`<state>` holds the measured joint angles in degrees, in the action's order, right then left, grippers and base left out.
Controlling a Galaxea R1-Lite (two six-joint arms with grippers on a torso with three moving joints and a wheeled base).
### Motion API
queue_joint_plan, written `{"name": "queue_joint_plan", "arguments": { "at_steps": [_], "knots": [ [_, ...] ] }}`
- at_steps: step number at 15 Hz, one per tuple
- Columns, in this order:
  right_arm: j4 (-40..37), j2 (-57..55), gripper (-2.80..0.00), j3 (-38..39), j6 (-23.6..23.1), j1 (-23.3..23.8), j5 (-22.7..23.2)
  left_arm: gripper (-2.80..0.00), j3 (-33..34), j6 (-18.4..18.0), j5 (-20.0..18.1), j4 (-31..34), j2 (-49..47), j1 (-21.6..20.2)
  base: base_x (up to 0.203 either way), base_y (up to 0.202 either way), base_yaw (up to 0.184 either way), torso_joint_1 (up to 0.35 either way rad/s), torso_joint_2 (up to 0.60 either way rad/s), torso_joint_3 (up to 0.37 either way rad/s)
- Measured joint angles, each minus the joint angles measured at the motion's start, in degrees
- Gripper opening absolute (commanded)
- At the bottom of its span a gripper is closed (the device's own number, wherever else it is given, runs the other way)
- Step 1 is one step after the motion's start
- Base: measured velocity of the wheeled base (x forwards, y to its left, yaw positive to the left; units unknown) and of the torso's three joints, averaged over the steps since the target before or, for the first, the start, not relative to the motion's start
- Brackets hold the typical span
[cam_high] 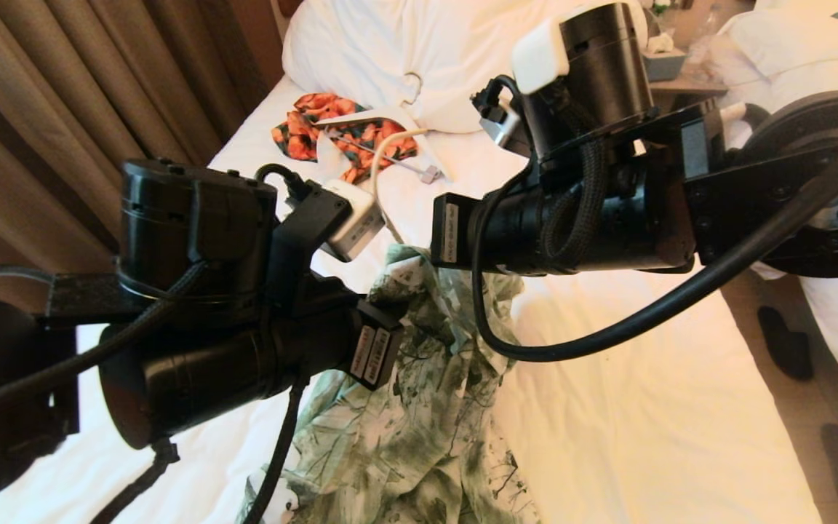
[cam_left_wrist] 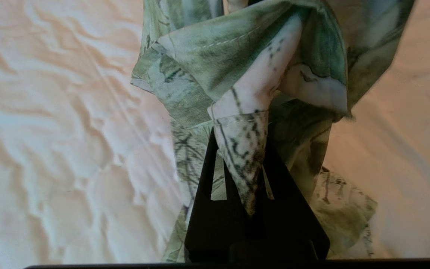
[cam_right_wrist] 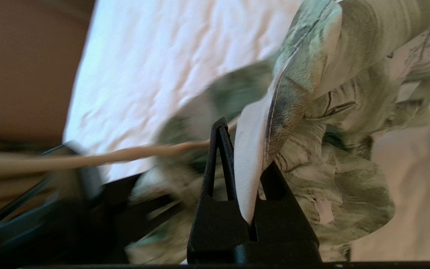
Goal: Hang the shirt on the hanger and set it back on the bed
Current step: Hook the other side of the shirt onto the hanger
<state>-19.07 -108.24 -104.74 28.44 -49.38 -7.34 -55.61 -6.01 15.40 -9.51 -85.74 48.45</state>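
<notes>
The green and white leaf-print shirt (cam_high: 426, 393) hangs bunched between my two arms above the bed (cam_high: 644, 364), its lower part trailing on the sheet. My left gripper (cam_left_wrist: 241, 138) is shut on a pointed hem corner of the shirt (cam_left_wrist: 245, 67). My right gripper (cam_right_wrist: 245, 145) is shut on a white-faced edge of the shirt (cam_right_wrist: 334, 97). The thin cream hanger (cam_high: 379, 164) rises in a curve from the top of the bunch. It also shows as a cream rod (cam_right_wrist: 88, 160) crossing beside my right fingers. In the head view both grippers' fingers are hidden behind the arms.
An orange floral garment (cam_high: 317, 127) with a broad white clip hanger (cam_high: 368, 116) lies further up the bed, before the pillows (cam_high: 404, 51). Brown curtains (cam_high: 84, 87) are on the left. On the right are a neighbouring bed (cam_high: 826, 65), a nightstand (cam_high: 681, 84) and dark slippers (cam_high: 786, 342).
</notes>
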Motion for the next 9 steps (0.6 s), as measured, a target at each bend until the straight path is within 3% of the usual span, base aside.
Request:
{"name": "queue_joint_plan", "arguments": {
  "at_steps": [2,9],
  "knots": [
    [-0.45,1.93,-2.8,0.49,-0.11,-0.06,4.26,-2.8,-1.07,0.96,-1.65,-0.14,-1.02,-0.05,0.0,0.0,0.0,0.0,0.0,0.0],
    [-4.47,7.77,-2.8,3.72,-0.2,-2.16,6.49,-2.8,-3.08,1.79,-3.19,-0.62,-3.13,-2.8,0.0,0.0,0.0,0.0,0.0,0.0]
  ]
}}
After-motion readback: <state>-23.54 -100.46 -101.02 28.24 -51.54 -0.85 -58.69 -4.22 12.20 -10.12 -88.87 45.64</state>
